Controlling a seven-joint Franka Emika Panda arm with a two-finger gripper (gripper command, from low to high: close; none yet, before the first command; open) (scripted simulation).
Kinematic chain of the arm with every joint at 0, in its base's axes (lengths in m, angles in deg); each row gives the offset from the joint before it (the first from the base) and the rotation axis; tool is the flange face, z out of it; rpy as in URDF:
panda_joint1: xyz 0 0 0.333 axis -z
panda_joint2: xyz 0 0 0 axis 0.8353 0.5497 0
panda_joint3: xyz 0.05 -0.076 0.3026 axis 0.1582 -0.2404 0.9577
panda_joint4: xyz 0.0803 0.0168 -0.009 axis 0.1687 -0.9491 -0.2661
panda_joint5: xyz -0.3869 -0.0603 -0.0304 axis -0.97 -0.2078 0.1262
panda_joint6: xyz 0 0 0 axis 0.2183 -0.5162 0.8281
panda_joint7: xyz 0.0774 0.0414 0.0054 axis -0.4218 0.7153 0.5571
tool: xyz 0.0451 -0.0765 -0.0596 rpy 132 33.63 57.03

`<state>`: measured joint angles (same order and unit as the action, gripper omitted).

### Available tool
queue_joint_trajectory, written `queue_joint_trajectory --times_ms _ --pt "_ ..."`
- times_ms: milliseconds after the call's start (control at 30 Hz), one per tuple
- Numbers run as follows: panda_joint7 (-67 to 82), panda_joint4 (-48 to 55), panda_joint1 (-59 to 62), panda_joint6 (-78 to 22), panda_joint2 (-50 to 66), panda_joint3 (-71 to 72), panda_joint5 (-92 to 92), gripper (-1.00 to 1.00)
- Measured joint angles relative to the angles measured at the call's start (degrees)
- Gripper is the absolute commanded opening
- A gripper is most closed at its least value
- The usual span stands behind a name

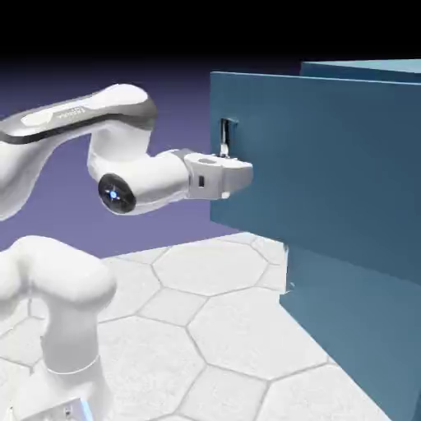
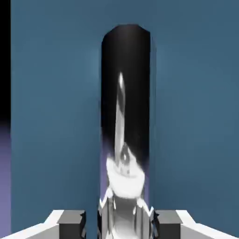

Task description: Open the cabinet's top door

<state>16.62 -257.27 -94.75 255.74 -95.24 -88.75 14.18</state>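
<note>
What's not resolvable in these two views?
- Contact between fingertips and handle: exterior view, hidden by the hand; hand view, cut off by the bottom edge.
- Top door's far end: exterior view, cut off by the right edge.
- Lower handle: exterior view, too small to read clearly.

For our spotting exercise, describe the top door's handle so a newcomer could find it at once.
Find the big teal cabinet filling the exterior view's right side, then its top door, swung out toward the arm. Near that door's free edge is a short, upright, shiny bar: the handle. Unlike the flat teal around it, it mirrors dark and white.
</note>
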Motion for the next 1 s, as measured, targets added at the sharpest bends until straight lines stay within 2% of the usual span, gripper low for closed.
queue_joint_trajectory --times_ms 133,200,600,1000 --pt "-5.6 -1.5 -8.1 8.2 -3.8 -3.8 -9.2 -1.0" --pt "-9.5 -2.7 -9.2 9.2 -5.3 -5.0 -14.0 -1.0" --pt "-19.9 -6.1 15.7 -18.1 -6.7 -2.6 -21.9 -1.0" --pt "-26.3 -4.6 34.9 -48.0 -11.6 -15.6 -39.6 -1.0"
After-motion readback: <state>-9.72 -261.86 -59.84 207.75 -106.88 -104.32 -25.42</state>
